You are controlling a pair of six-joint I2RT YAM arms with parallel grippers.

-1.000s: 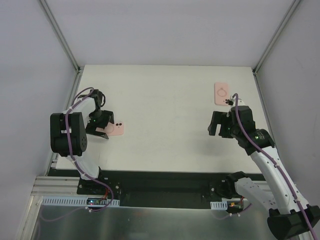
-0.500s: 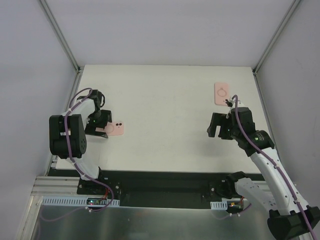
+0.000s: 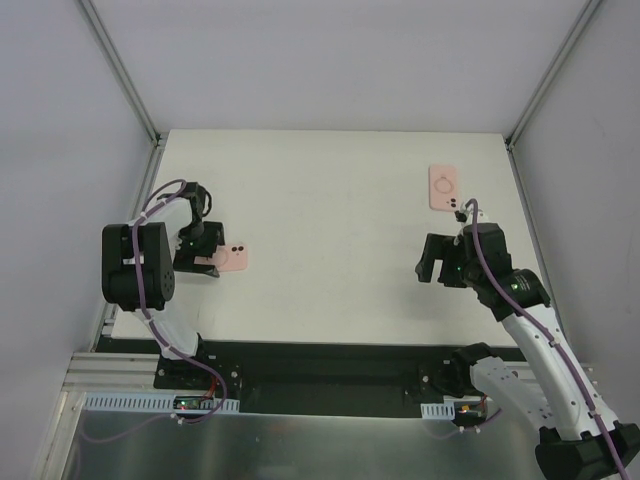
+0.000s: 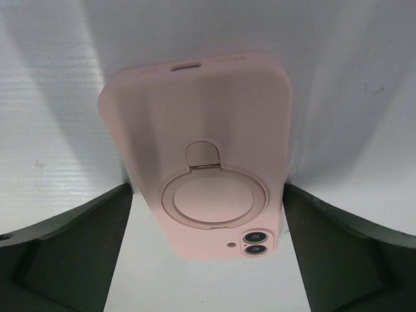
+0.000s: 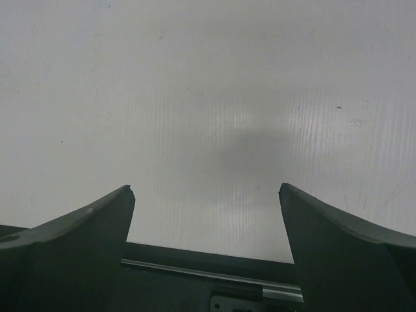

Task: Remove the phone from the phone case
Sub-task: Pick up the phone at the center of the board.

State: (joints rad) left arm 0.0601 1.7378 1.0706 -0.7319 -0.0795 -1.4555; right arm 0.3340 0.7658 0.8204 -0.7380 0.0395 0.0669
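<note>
A pink phone case with a ring holder and the phone's two camera lenses [image 4: 201,162] lies back-up between my left fingers. In the top view it [image 3: 232,259] is at the table's left side. My left gripper [image 3: 200,250] has its jaws spread wide, each beside a long side of the case near the camera end. My right gripper [image 3: 438,260] is open and empty over bare table at the right; in its wrist view the fingers [image 5: 84,234] frame the white surface, its near edge and a black rail. The phone's screen is hidden.
A second pink case with a ring [image 3: 443,186] lies flat at the far right, behind the right gripper. The table's near edge and a black rail [image 5: 208,260] show between the right fingers. Grey walls close in the left, right and back sides.
The right gripper has drifted slightly toward the near edge. The left gripper and the cased phone have barely shifted.
</note>
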